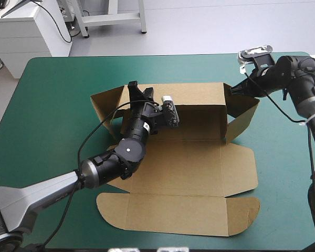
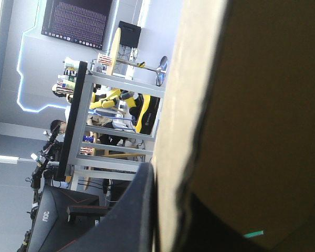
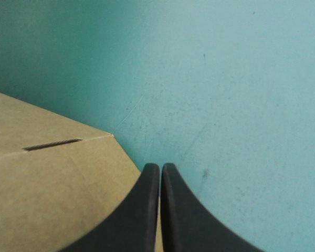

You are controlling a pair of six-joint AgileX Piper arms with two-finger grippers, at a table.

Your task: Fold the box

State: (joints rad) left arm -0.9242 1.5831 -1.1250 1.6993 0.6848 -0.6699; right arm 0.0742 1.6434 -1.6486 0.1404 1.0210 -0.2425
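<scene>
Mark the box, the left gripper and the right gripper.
box (image 1: 199,173): high view, flat base panel.
left gripper (image 1: 139,90): high view, between its fingertips at the rear wall.
right gripper (image 3: 160,167): right wrist view, where the fingertips meet.

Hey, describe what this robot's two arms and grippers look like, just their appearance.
Both arms pair silver-grey tube sections with bulky black joints. The left arm carries a round white dot on one joint, and the right arm has the same grey-and-black build. Each gripper ends in two broad black fingers, curved like fins and tapering to points.
</scene>
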